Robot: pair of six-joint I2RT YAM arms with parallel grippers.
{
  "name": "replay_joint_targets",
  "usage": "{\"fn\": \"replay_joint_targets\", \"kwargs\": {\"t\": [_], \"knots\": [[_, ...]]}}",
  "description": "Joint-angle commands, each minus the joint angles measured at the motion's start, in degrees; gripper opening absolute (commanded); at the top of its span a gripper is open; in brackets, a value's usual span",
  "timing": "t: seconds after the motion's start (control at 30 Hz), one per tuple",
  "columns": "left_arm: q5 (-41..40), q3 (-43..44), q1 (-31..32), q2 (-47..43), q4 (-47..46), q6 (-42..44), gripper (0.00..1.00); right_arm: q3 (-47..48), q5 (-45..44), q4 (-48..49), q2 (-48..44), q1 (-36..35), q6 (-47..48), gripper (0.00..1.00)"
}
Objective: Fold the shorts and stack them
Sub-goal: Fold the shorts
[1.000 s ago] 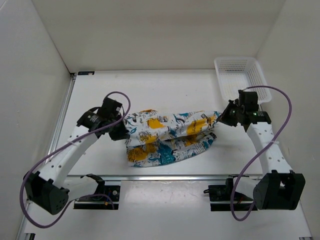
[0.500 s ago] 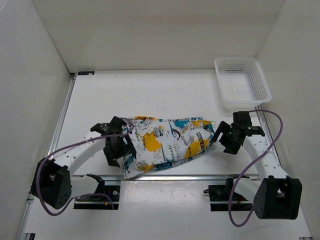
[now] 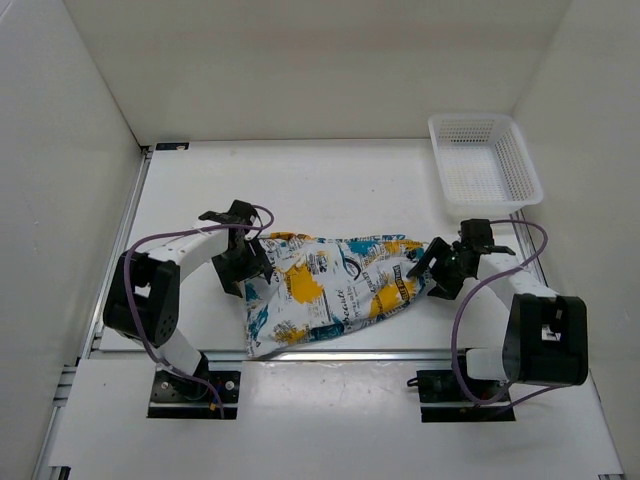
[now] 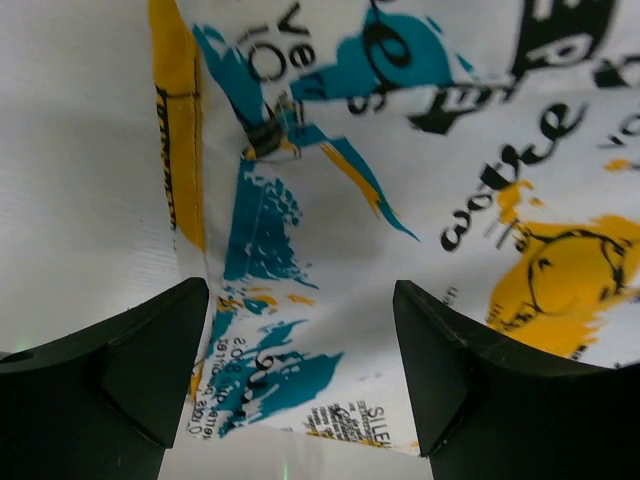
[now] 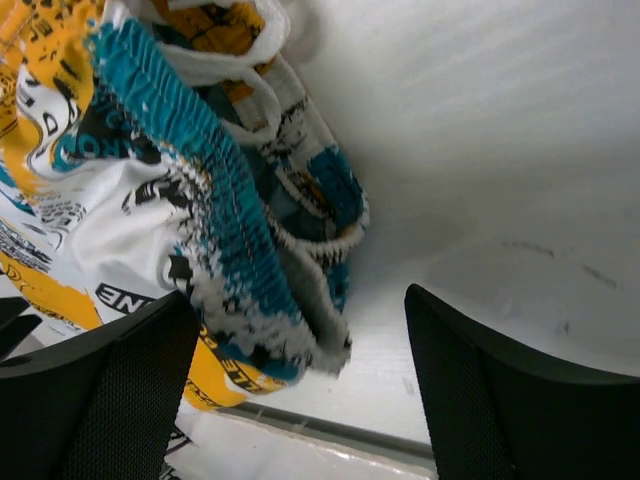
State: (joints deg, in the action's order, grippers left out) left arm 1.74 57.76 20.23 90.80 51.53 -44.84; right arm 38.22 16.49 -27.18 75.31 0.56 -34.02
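The shorts point(image 3: 335, 290) lie flattened on the white table, a white cloth with teal, yellow and black print, running from near-left to far-right. My left gripper point(image 3: 248, 268) stands open at their left end. In the left wrist view its gripper point(image 4: 300, 375) has both black fingers point(image 4: 110, 370) wide apart over the printed shorts point(image 4: 400, 180), holding nothing. My right gripper point(image 3: 440, 270) is open at their right end. In the right wrist view that gripper point(image 5: 300, 395) frames the gathered teal waistband point(image 5: 230, 250), which rests loose on the table.
A white mesh basket point(image 3: 470, 119) stands at the far right of the table. The shorts' lower corner reaches close to the table's near edge point(image 3: 330, 352). White walls close in the left, back and right sides.
Both grippers, shut on the shorts' ends a second ago, have opened and let go. The shorts dropped flat and nearer the front edge. Both arms came down low beside them.
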Motion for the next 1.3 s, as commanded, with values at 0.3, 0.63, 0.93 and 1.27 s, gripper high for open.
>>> {"fn": "replay_joint_targets", "kwargs": {"t": [0.3,0.63,0.93,1.27], "knots": [[2.56,1.39,-4.48,0.08,-3.1,4.93,0.86,2.04,-4.79,11.01,10.91,-4.42,-2.19,0.21],[5.82,-0.62,-11.35,-2.74,-3.8,7.32,0.76,5.46,-15.26,2.05,0.9,-4.95,0.0,0.0],[9.34,1.56,-7.14,6.91,-7.23,6.17,0.1,12.49,-22.64,-3.05,-2.18,-10.3,1.85,0.0],[10.57,7.63,-6.61,15.62,-8.29,6.87,0.1,28.64,-40.29,-10.26,0.53,-36.54,2.9,0.0]]}}
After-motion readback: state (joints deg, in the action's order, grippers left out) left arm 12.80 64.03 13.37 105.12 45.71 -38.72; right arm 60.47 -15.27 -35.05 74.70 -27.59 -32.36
